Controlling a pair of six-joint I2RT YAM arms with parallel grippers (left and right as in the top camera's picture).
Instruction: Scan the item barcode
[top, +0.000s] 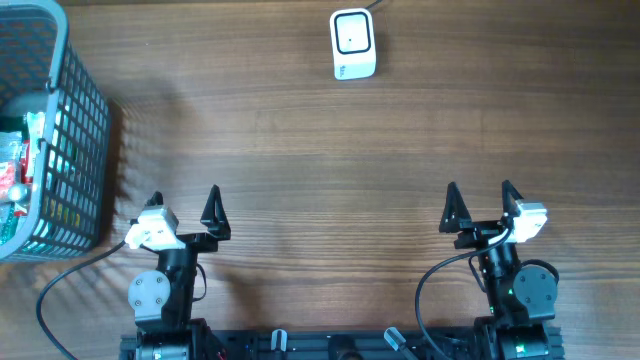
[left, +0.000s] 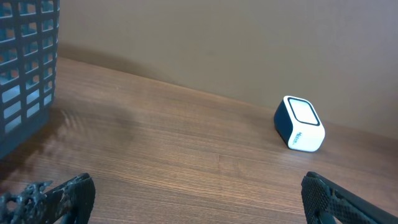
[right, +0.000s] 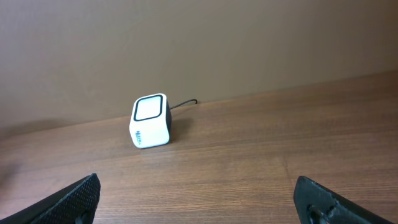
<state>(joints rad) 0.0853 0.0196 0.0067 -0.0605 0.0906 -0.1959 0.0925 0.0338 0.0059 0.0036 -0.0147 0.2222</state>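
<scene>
Now, my left gripper (top: 184, 196) and right gripper (top: 480, 188) both gape wide and empty, facing the white scanner (top: 353, 44), a rounded cube with a dark-framed window.

Soft, even light covers the brown wooden table (top: 300, 150). The blue plastic mesh basket (top: 75, 120) at nine o'clock drops a dark shadow toward three o'clock. In both wrist views the black jaws at five and seven o'clock look fuzzy.
</scene>
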